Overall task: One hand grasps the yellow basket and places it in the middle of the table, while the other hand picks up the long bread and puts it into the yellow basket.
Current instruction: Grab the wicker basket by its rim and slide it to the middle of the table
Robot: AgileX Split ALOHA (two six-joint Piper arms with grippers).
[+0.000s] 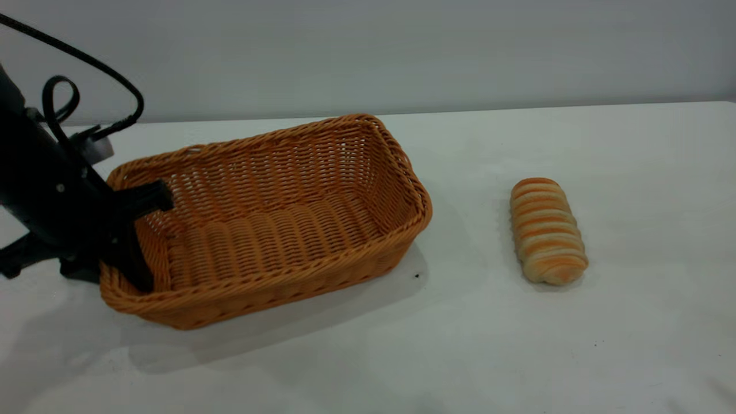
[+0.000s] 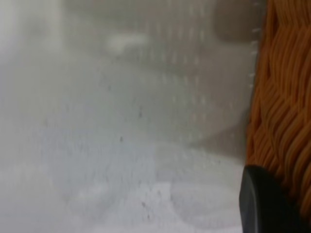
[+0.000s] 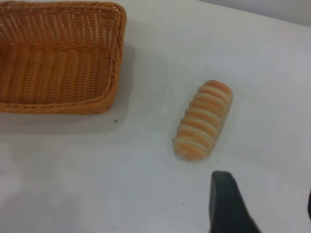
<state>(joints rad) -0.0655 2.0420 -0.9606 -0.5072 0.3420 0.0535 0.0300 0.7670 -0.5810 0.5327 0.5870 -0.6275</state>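
The yellow basket (image 1: 270, 224) lies left of the table's middle, long side slanting toward the back right. My left gripper (image 1: 112, 276) straddles the basket's left short wall, with one black finger inside and the rest outside, shut on that wall. In the left wrist view one finger (image 2: 262, 204) presses against the wicker (image 2: 284, 111). The long bread (image 1: 546, 230) lies on the white table (image 1: 489, 345) to the basket's right, clear of it. In the right wrist view my right gripper (image 3: 267, 208) hovers open and empty, short of the bread (image 3: 203, 120).
A black cable (image 1: 86, 63) loops above the left arm. The grey wall (image 1: 402, 52) runs behind the table's far edge. The basket (image 3: 58, 58) also shows in the right wrist view. Bare table lies between basket and bread.
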